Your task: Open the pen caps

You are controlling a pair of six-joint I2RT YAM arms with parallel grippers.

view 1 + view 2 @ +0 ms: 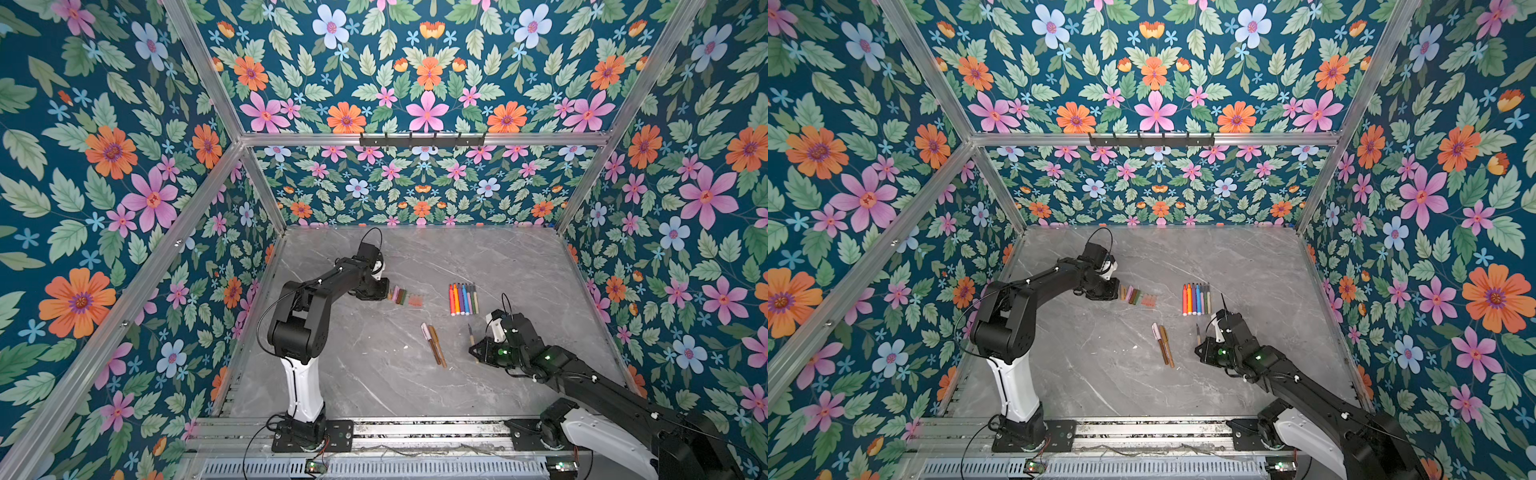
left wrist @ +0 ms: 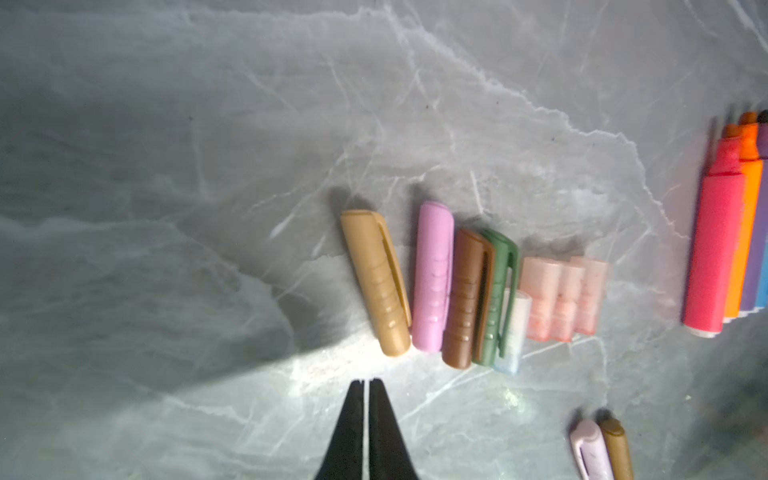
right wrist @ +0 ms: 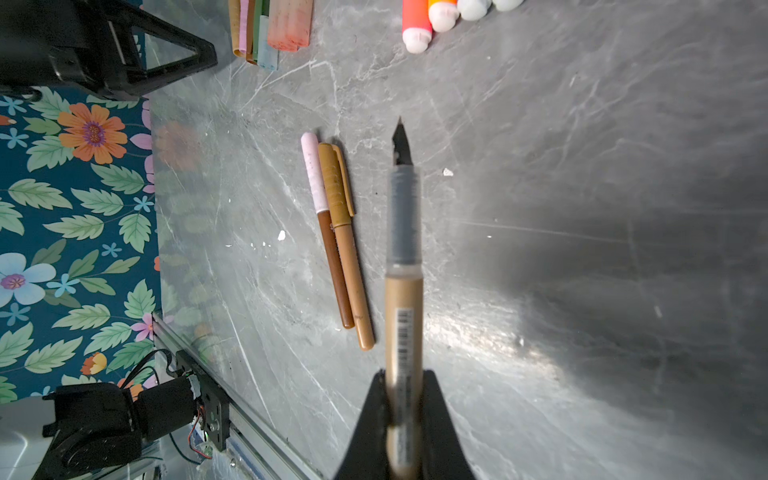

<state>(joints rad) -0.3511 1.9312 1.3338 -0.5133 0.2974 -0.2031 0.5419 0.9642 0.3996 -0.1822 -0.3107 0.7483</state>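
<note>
Several loose pen caps (image 2: pixel 432 276) lie side by side on the marble table: gold, pink, brown, green and translucent peach ones (image 2: pixel 561 297). In the top right view this row of caps (image 1: pixel 401 295) (image 1: pixel 1136 296) sits left of centre. My left gripper (image 2: pixel 368 380) (image 1: pixel 384 287) is shut and empty, its tips just short of the gold cap (image 2: pixel 376 282). My right gripper (image 3: pixel 403 376) (image 1: pixel 474 348) is shut on a tan pen (image 3: pixel 403 249) (image 1: pixel 471 334) with no cap, its dark nib bare. Two capped pens (image 3: pixel 340 237) (image 1: pixel 434 344), one pink-capped and one gold-capped, lie together mid-table.
A row of uncapped coloured pens (image 1: pixel 462 299) (image 2: pixel 723 232) lies right of the caps, nibs toward the back wall. Floral walls and metal frame posts (image 1: pixel 266 195) enclose the table. A rail (image 1: pixel 415 428) runs along the front edge by the arm bases.
</note>
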